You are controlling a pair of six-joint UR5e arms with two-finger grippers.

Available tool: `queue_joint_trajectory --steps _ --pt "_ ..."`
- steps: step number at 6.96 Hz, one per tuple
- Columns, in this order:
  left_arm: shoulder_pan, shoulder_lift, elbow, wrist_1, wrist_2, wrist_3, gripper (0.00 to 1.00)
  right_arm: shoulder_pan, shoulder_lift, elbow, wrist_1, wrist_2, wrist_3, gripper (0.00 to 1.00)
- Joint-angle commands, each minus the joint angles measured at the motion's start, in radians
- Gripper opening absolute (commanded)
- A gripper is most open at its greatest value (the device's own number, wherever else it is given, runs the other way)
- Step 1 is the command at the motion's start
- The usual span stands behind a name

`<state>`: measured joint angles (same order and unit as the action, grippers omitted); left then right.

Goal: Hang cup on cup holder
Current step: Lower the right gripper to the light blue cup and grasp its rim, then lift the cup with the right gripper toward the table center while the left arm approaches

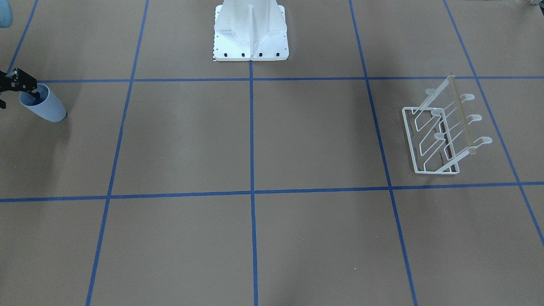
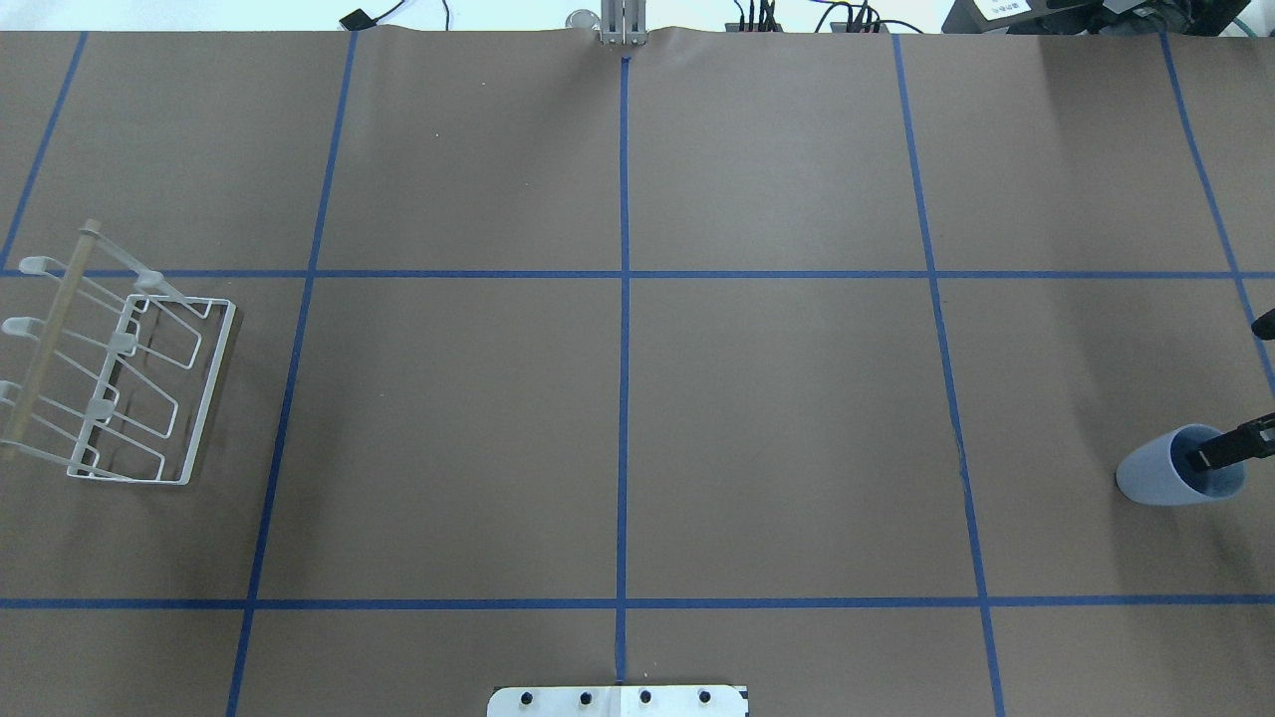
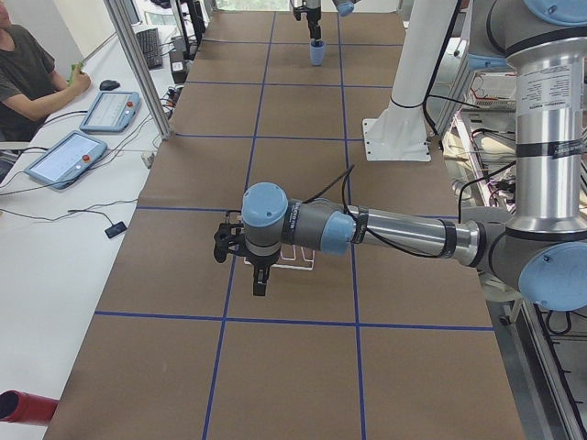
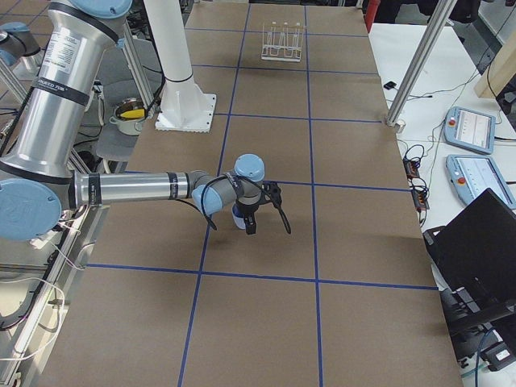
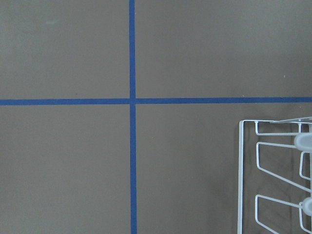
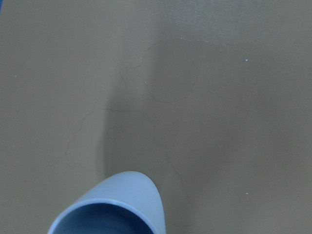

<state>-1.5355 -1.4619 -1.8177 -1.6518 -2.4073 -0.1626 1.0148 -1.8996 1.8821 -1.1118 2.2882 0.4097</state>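
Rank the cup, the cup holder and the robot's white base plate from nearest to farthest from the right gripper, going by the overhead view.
1. The cup, near the view's right edge; a finger of the right gripper reaches into its mouth.
2. The white base plate, at the view's bottom centre.
3. The cup holder, at the view's far left.

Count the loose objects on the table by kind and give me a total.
light-blue cup: 1
white wire cup holder: 1
Total: 2
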Motion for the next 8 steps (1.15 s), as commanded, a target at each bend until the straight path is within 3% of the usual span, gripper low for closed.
queue_joint_trajectory --steps 1,2,5,6,8 --pt "0.0 0.0 -0.003 0.001 0.004 0.0 0.98 -0.016 0.008 -0.008 0.003 0.0 0.033 0.11" --pt "0.0 0.0 -0.003 0.001 0.005 0.0 0.98 -0.016 0.016 -0.009 0.001 0.004 0.046 0.0" --pt "0.0 0.002 -0.003 0.001 0.002 0.0 0.98 0.01 0.019 0.02 0.001 0.025 0.046 0.0" --pt "0.0 0.0 -0.005 0.003 -0.001 -0.002 0.98 0.075 0.02 0.046 0.0 0.104 0.044 0.0" --pt "0.002 -0.001 -0.005 0.006 -0.004 -0.002 0.98 0.142 0.047 0.072 0.009 0.151 0.046 0.0"
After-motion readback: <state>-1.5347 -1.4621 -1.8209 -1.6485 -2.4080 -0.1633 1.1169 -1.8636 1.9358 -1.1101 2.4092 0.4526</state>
